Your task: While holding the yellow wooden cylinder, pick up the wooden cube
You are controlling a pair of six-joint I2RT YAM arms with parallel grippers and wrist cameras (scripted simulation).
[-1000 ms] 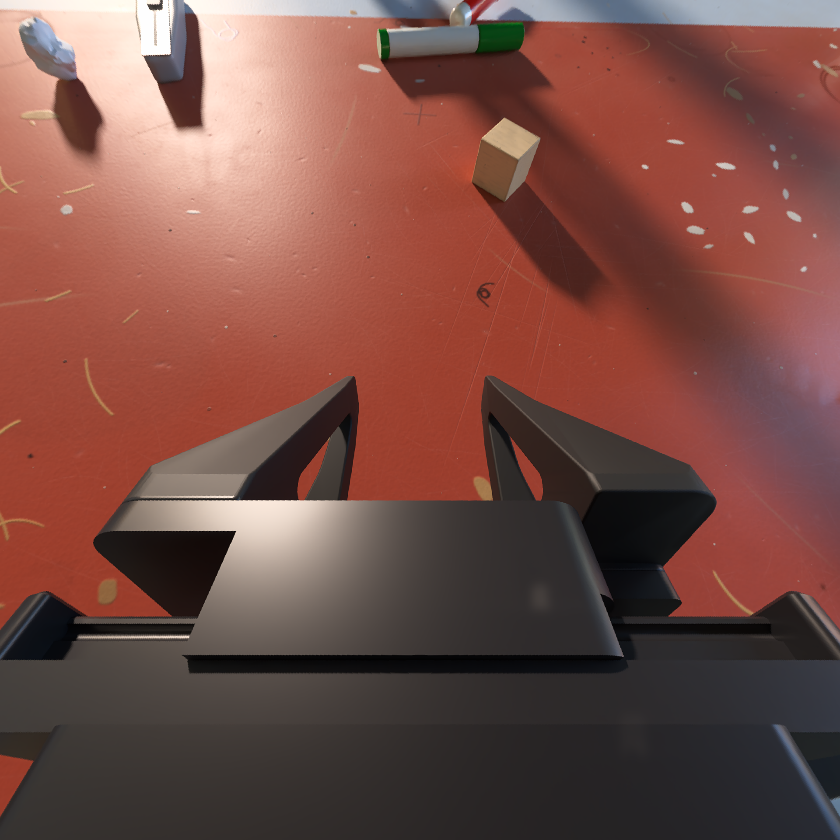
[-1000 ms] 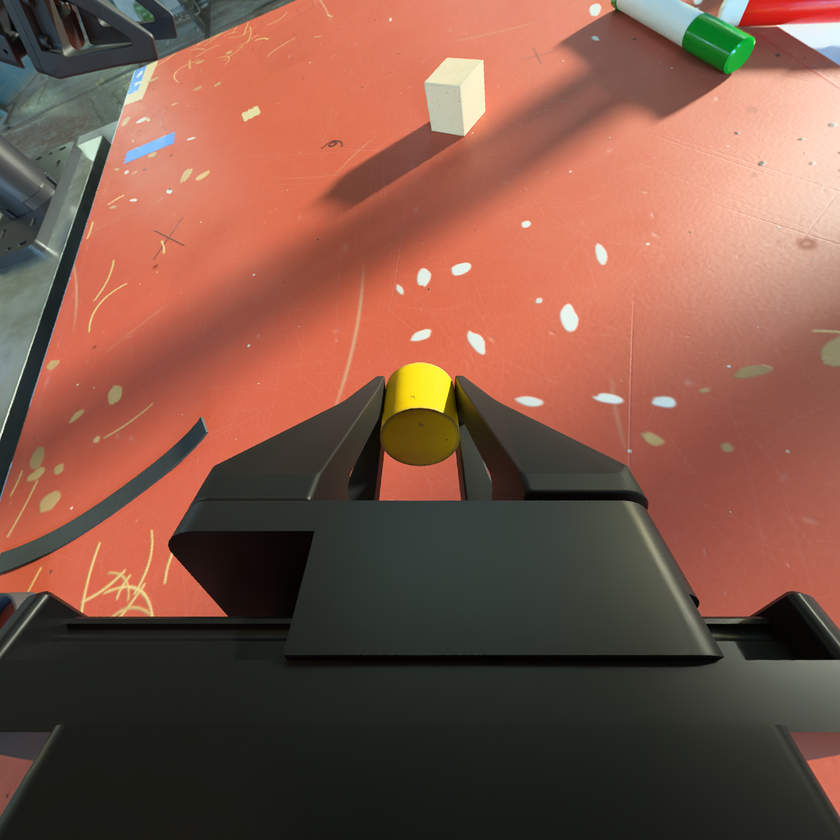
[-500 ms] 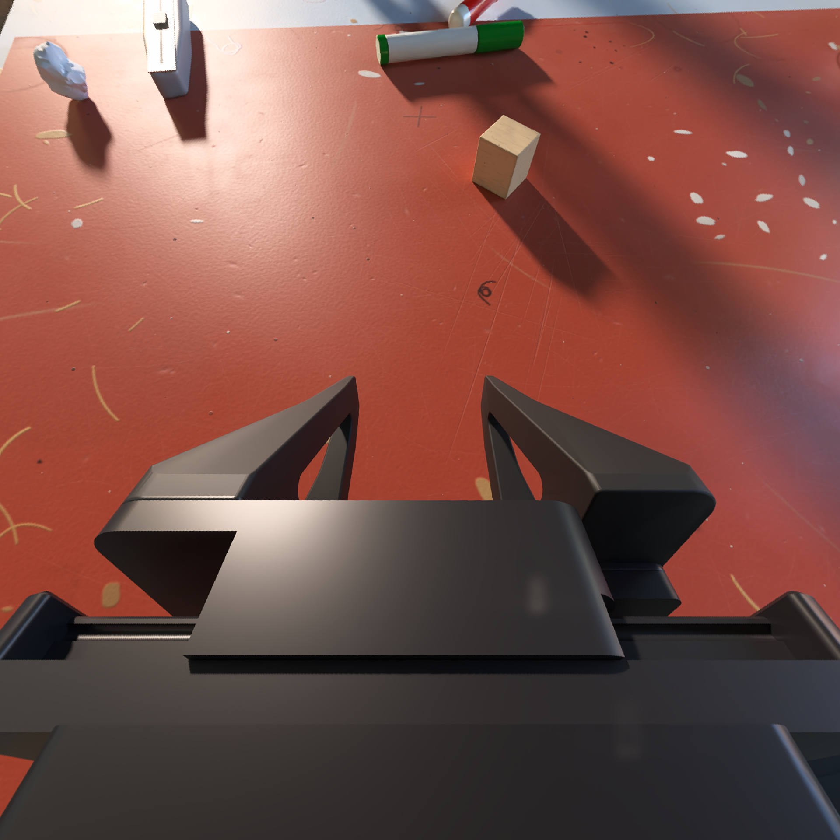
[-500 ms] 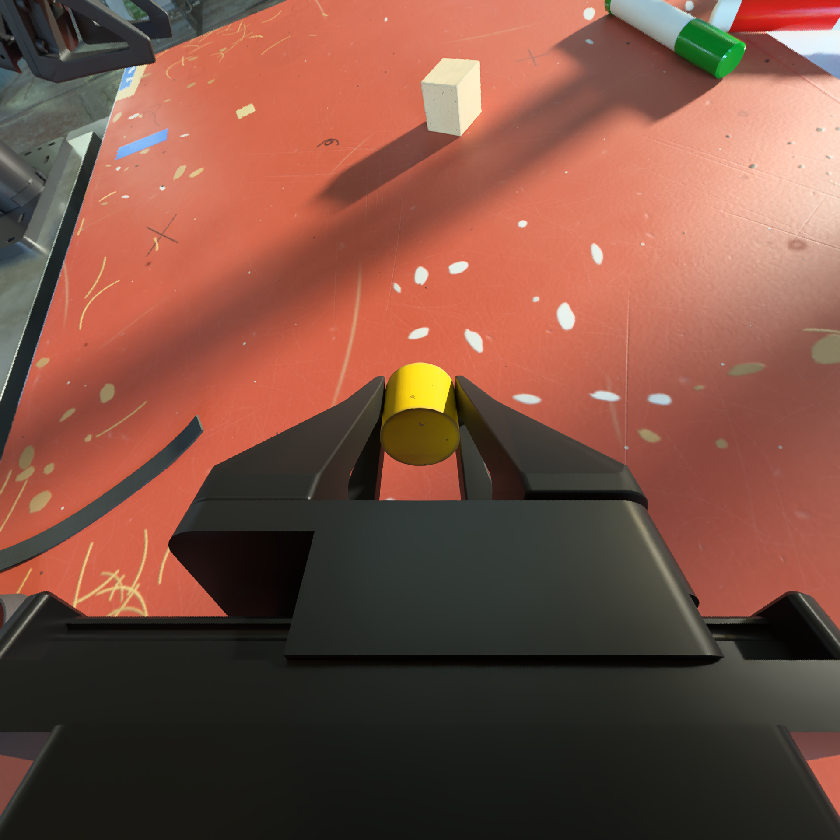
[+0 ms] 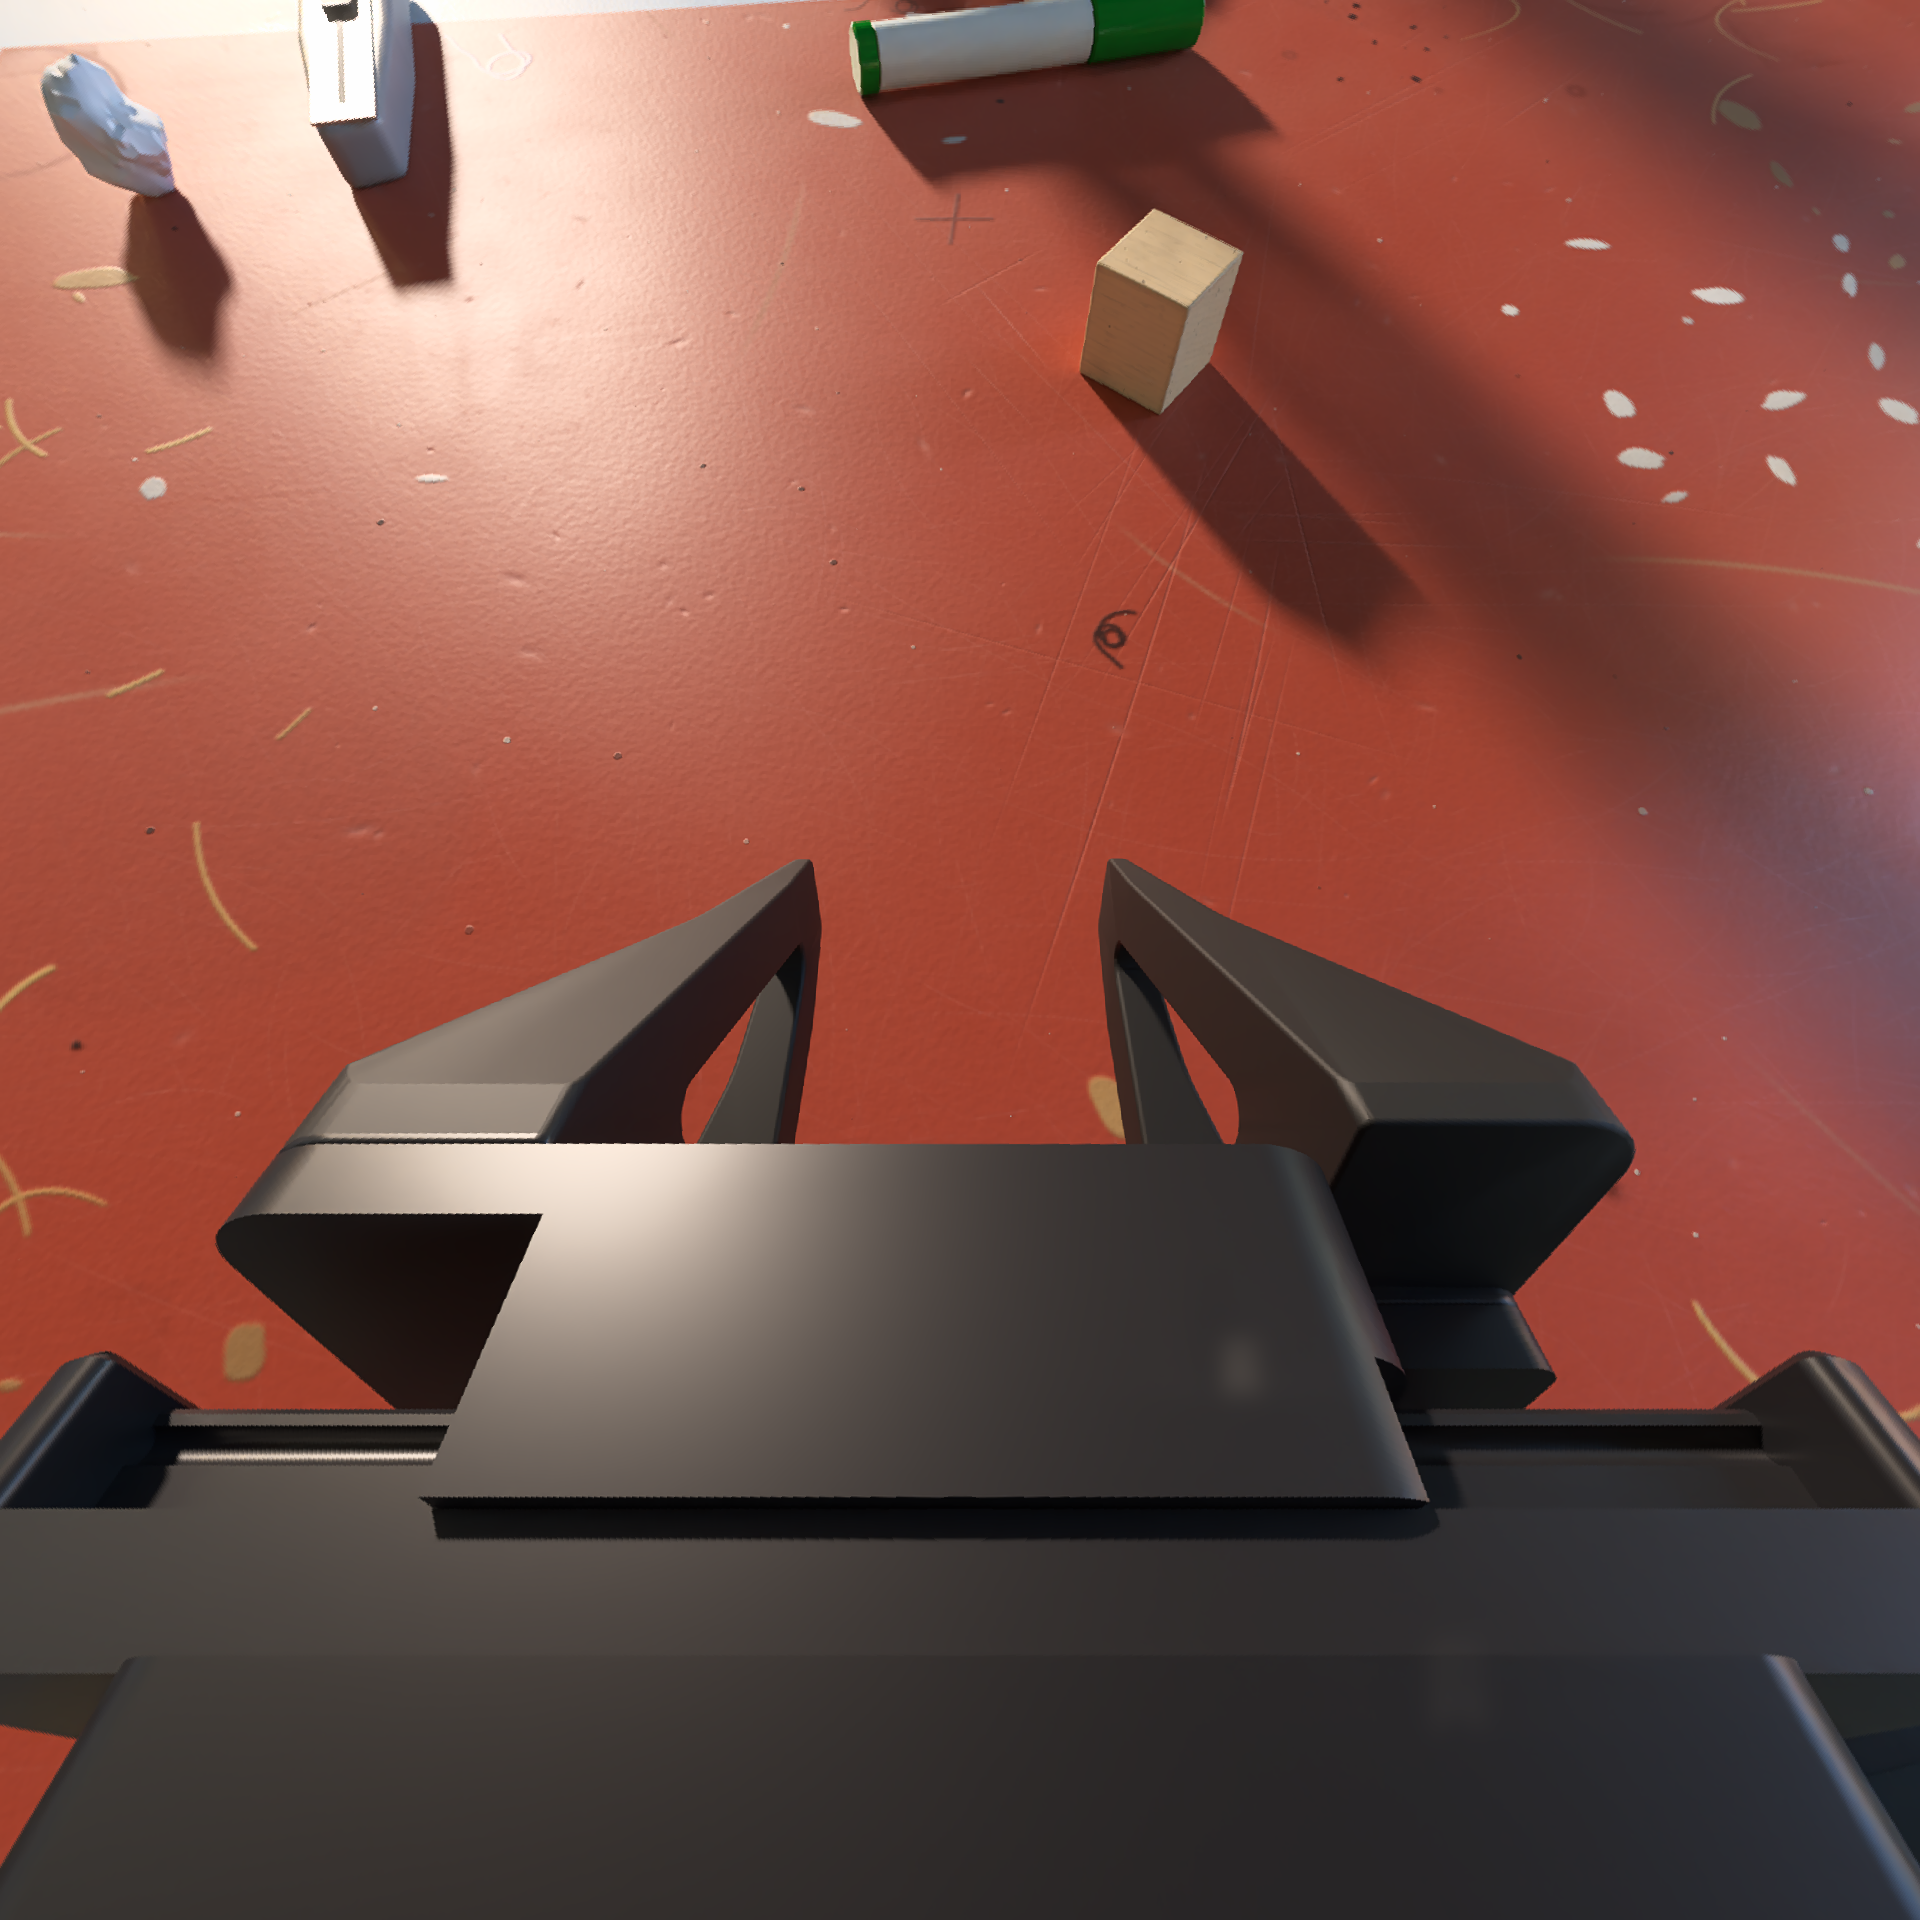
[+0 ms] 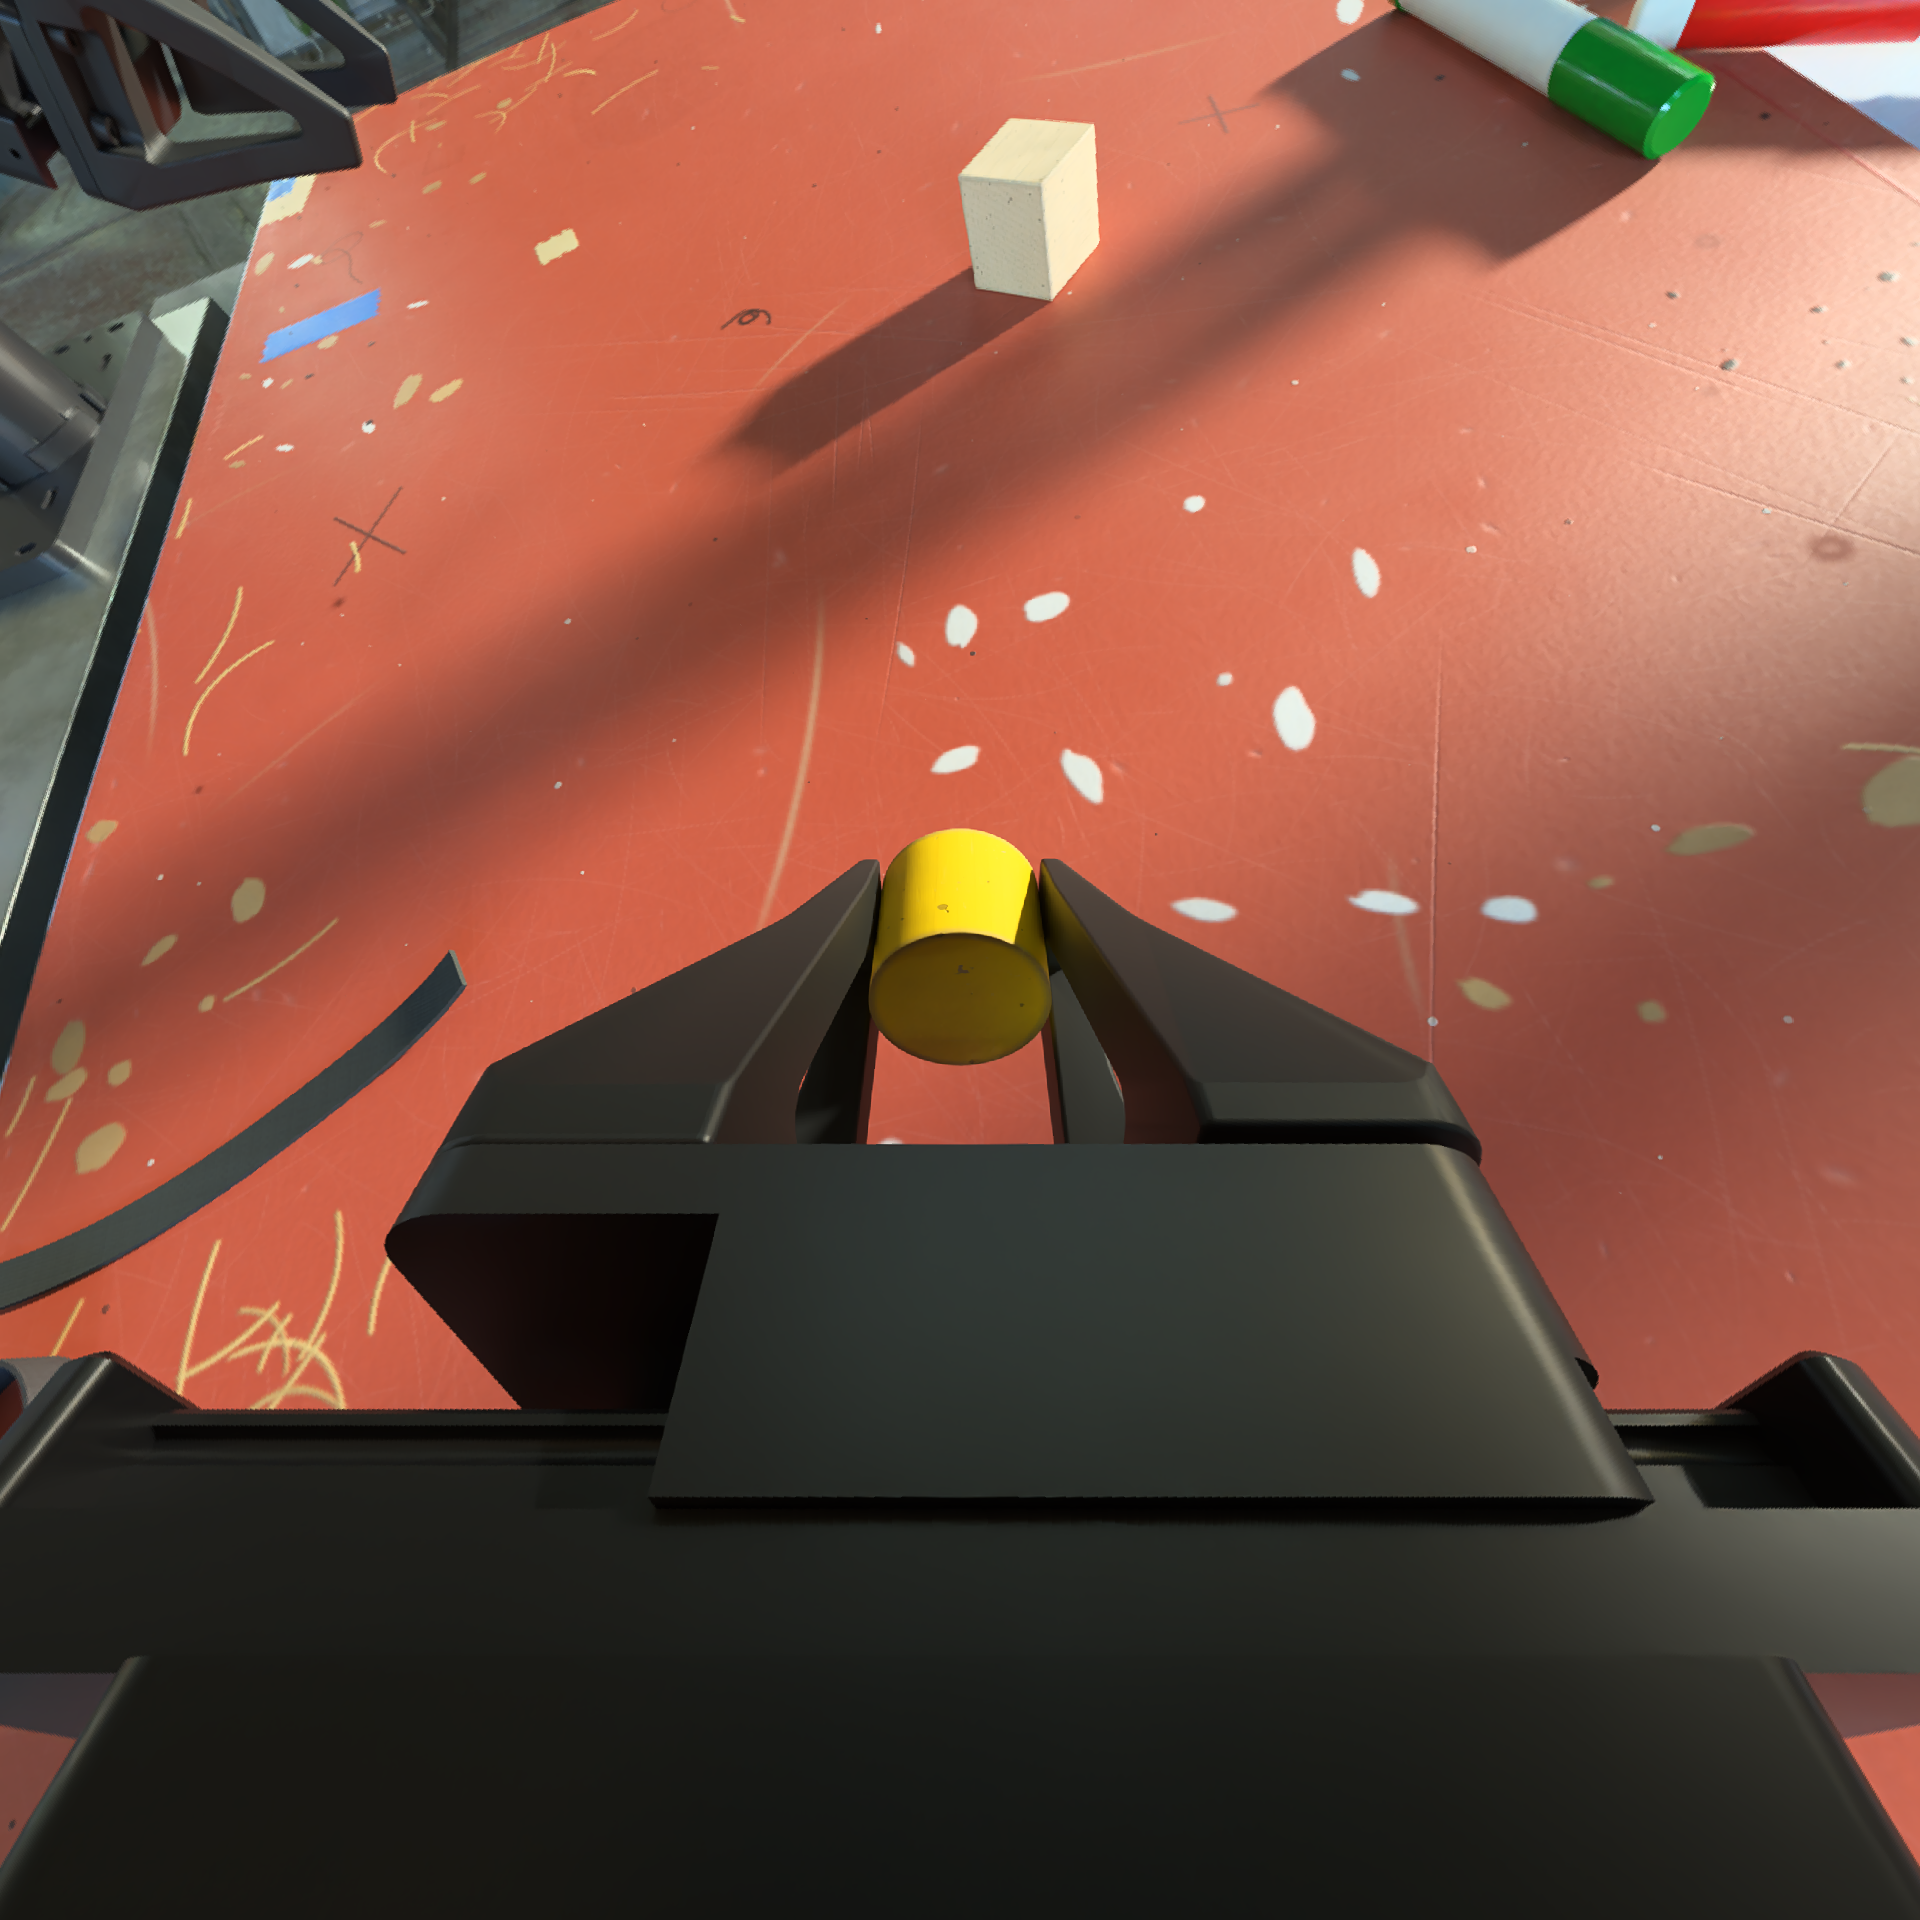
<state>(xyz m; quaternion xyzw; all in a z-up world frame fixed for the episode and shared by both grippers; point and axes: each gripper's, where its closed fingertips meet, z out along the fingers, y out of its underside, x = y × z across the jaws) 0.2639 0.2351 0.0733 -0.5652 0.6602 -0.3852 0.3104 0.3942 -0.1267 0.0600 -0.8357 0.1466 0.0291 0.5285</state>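
The wooden cube stands on the red table, ahead and a little right of my left gripper, which is open and empty, well short of it. In the right wrist view the cube stands far ahead on the table. My right gripper is shut on the yellow wooden cylinder, held above the table. The left gripper's fingers show at the top left corner of the right wrist view.
A white marker with green cap lies beyond the cube; it also shows in the right wrist view beside a red object. A crumpled white lump and a white block stand far left. A dark strip lies near the table's left edge.
The left gripper has moved a little: the cube and the far objects look slightly higher in its view. The right gripper holds the cylinder nearly still.
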